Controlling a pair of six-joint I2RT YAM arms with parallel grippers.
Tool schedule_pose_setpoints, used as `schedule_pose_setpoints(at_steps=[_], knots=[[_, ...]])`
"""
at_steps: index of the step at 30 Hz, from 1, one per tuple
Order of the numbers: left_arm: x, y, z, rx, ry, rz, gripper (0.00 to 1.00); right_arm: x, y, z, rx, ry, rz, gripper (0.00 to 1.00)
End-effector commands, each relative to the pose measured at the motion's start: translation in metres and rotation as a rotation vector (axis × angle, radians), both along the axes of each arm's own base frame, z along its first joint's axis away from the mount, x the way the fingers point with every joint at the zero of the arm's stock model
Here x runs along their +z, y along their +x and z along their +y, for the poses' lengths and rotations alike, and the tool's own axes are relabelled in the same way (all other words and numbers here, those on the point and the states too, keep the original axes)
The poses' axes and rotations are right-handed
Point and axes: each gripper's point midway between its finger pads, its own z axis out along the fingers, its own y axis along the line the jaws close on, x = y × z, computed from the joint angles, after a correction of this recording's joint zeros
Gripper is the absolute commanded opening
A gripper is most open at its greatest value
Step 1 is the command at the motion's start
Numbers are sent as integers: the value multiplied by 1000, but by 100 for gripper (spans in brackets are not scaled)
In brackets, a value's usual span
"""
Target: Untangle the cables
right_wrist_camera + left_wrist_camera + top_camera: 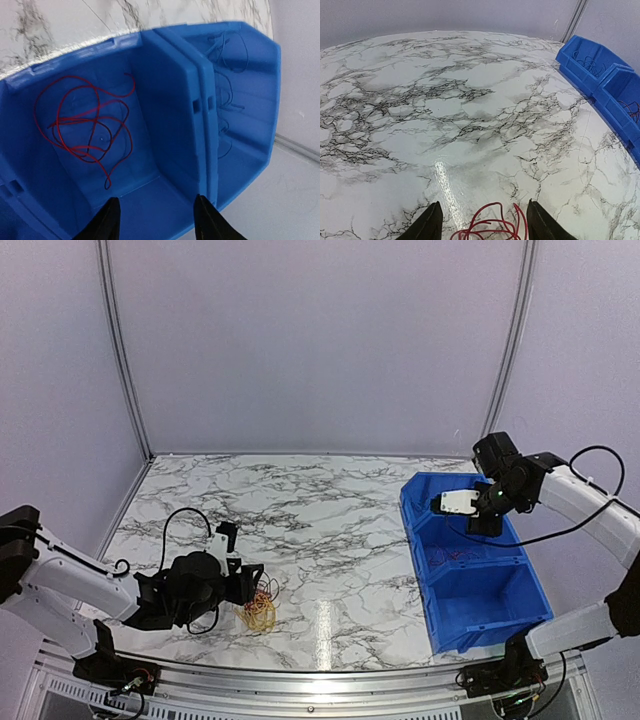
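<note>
Two arm bases [120, 670] sit at the near table edge. Just past them, near-left on the white marble table [330, 530], the L gripper [252, 597] lies low, tips at a small tangle of cables [260, 612], yellow and red strands mixed. L wrist cam: jaws stand wide, w/ red loops [490, 227] lying on the tabletop btwn the two black fingers [431, 225]. Can't tell if either finger touches the wire.

Further off, on the right, three blue bins [418, 565] stand side by side, walls touching. The R gripper [450, 506] hangs above them. R wrist cam: jaws apart, approx half wide, holding nothing. Under it, one bin [150, 75] has a loose red cable [75, 125] coiled on its floor. The bin next to it [260, 100] has thin dark-blue strands [227, 75]. Pale walls [320, 340] close off the back.
</note>
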Motion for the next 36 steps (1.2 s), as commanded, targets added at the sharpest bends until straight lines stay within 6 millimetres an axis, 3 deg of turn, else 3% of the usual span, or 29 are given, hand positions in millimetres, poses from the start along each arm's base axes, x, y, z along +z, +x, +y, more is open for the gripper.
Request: schedule_pose_setpoints(at_steps=[1, 3, 6, 13, 21, 28, 31, 36], knots=[[9, 4, -2, 2, 14, -8, 59, 63, 5, 45, 79, 275, -74, 55], [9, 3, 2, 7, 18, -2, 59, 83, 1, 79, 137, 470, -46, 56], [5, 1, 15, 39, 14, 32, 60, 90, -10, 125, 194, 694, 29, 55], [4, -14, 43, 56, -19, 93, 58, 55, -31, 219, 329, 799, 127, 51], [3, -30, 39, -24, -76, 159, 62, 17, -30, 305, 391, 819, 309, 51], [5, -36, 37, -60, -86, 169, 66, -32, -39, 367, 455, 788, 394, 54], [4, -37, 38, -59, -94, 181, 66, -59, -43, 384, 451, 760, 445, 55], [4, -41, 39, -67, -103, 195, 66, -86, -49, 405, 459, 742, 492, 57]])
